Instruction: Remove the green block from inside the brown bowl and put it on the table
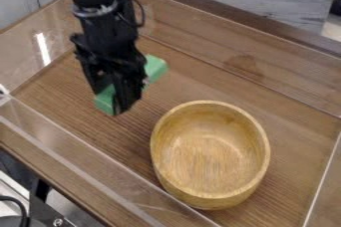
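My black gripper comes down from the upper left and is shut on the green block. The block sticks out on both sides of the fingers, one end up right, the other end low at the left, close above or touching the table; contact is unclear. The brown bowl stands to the lower right of the gripper, round, light wood, with nothing inside it. Block and bowl are apart.
Clear acrylic walls run along the table's near and left edges, another along the far right side. Beyond the table lies a grey surface at the upper right. Dark equipment shows below the table's front corner.
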Available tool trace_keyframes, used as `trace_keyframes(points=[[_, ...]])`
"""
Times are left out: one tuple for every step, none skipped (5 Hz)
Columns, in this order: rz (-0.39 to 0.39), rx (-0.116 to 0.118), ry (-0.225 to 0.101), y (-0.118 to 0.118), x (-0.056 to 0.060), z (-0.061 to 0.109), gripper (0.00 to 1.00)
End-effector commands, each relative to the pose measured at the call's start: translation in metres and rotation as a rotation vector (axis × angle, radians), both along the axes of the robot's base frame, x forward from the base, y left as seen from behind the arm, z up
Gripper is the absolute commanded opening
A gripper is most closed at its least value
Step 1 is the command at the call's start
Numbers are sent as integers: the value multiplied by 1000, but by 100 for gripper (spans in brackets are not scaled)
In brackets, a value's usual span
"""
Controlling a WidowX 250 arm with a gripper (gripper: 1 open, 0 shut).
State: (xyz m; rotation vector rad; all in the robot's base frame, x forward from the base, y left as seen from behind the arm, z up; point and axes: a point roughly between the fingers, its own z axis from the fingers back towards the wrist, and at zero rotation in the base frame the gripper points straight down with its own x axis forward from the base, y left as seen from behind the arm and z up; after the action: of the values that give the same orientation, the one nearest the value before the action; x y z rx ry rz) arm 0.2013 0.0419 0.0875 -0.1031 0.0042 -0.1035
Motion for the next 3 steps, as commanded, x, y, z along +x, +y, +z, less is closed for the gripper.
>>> trace_keyframes(points=[[-16,24,-32,-2,8,-2,0],[-21,29,-29,-3,10,-7,0],[-23,30,-26,-3,12,-10,0]])
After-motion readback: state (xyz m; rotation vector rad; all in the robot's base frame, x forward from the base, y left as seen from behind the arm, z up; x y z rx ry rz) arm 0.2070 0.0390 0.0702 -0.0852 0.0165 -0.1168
